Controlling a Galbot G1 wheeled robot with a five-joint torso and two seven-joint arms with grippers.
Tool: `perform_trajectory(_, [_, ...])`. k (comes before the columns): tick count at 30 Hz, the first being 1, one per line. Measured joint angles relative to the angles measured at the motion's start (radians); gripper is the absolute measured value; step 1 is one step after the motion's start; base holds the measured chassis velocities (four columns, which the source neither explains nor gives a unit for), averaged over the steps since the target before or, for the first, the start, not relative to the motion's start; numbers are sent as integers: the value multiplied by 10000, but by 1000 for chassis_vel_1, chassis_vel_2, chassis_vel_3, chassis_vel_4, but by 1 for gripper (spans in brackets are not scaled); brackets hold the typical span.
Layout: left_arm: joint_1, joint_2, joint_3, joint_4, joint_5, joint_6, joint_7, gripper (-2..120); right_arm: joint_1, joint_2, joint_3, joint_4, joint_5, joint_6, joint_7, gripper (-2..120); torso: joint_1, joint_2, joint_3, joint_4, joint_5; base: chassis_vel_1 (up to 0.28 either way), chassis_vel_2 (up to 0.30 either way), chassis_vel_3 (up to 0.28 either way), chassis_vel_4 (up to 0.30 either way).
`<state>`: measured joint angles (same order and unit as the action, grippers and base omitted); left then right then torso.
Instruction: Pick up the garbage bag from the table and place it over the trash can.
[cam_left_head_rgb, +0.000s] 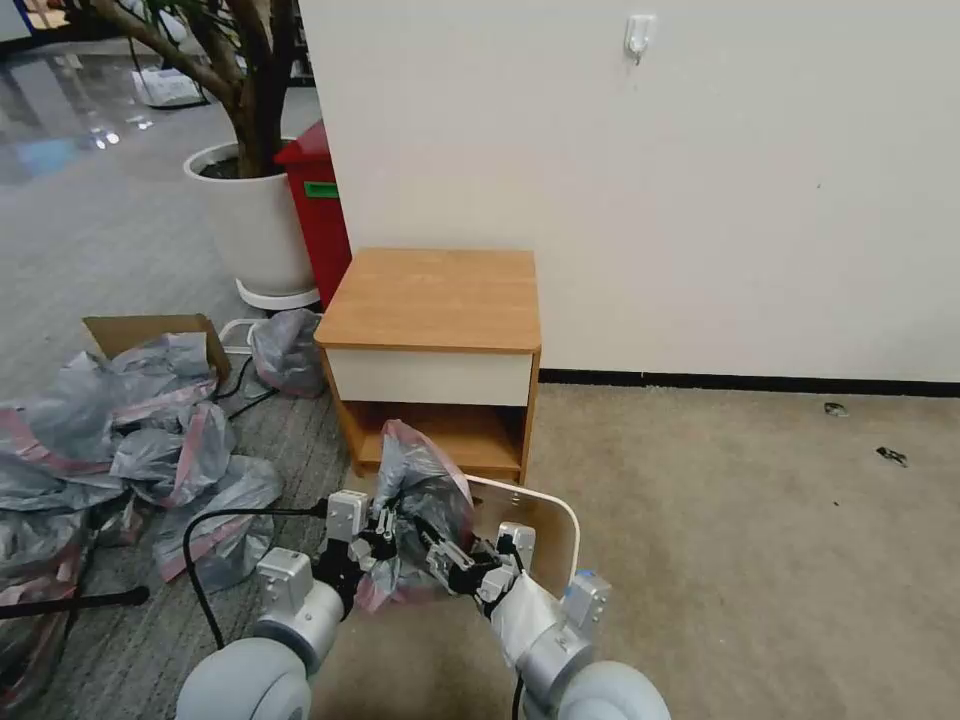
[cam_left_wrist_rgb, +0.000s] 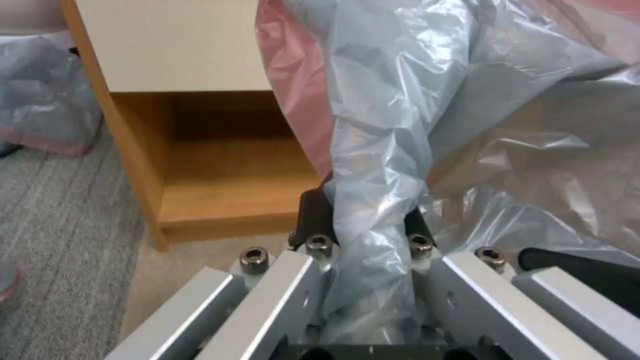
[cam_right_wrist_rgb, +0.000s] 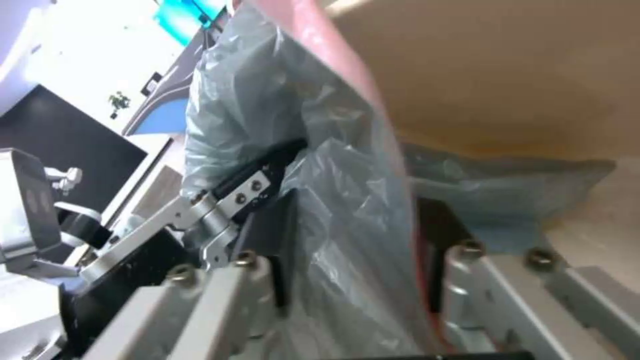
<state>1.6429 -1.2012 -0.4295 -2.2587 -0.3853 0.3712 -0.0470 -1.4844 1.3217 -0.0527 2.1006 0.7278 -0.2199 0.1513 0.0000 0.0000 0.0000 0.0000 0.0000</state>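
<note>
L gripper clamped on the bag, R gripper still closing, low in front of the table. L gripper pinches a gathered fold of grey film; wrist view shows the film bunched tight between its 2 black pads, jaws closed down on it. R gripper is closing on the bag's other side, at the pink rim band; its wrist view has film and pink band running between the fingers, not yet closed on it.

Bag held off the floor by the L gripper, bulging upward, pink band across top and lower edge. It sits at the near-left rim of the can, partly overlapping the opening; can't tell if the rim is caught. Can stands on carpet, just in front of table, tilted toward the camera.

Table against the wall, top bare. To the L on the floor: heap of grey-pink bags, cardboard box, white plant pot, red bin behind.
</note>
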Motion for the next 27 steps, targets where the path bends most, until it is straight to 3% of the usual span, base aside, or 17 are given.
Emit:
perform_trajectory(9, [-42,-25,-6,66,-5,-71,-5,4,-88,25,85,-31,-336,235,-161,0,0,0,0,0,0,0,0,0,0])
perform_trajectory(27, [-5,71,-71,312,66,-117,-12,4,-351,-349,518,882,-987,521,-724,0,0,0,0,0,1,0,0,0,0])
